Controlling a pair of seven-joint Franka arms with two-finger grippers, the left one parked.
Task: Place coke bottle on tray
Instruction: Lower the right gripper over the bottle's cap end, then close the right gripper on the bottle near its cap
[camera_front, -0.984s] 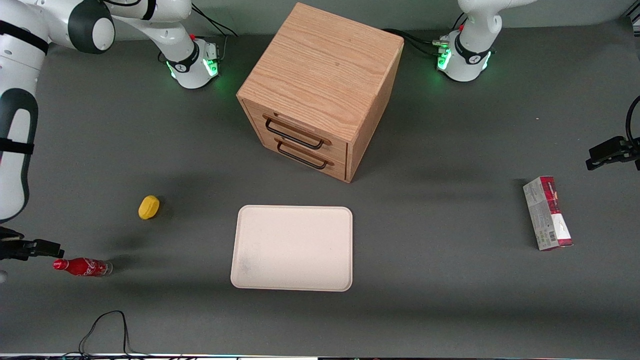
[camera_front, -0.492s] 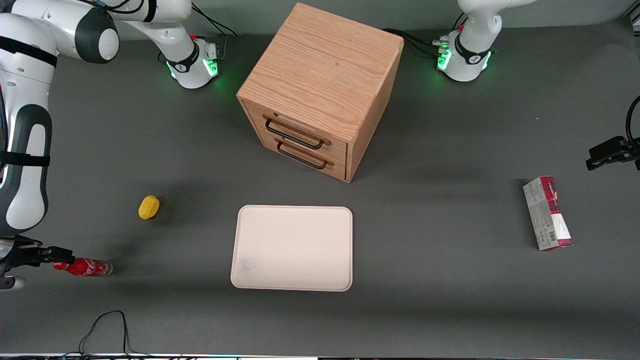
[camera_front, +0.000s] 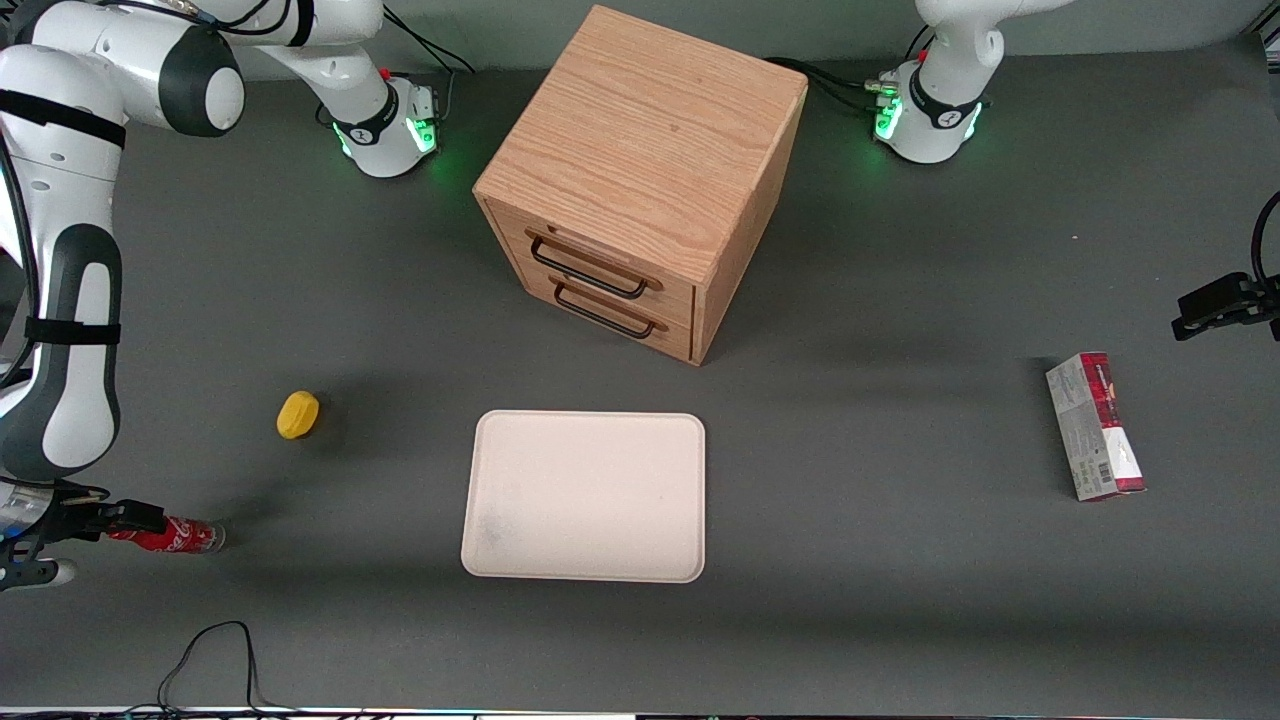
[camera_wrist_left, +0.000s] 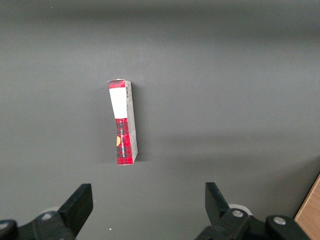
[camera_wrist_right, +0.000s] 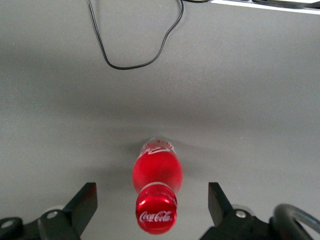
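The gripper (camera_wrist_right: 150, 200) hovers with jaws spread wide around the cap end of the coke bottle (camera_front: 170, 536), which stands upright on the worktop (camera_front: 880, 560) at nine o'clock from the tray (camera_front: 585, 497).

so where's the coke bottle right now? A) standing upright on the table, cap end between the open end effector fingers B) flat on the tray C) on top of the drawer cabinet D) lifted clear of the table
A: the coke bottle stands upright on the table, cap between the spread fingers of the end effector; the tray holds nothing.
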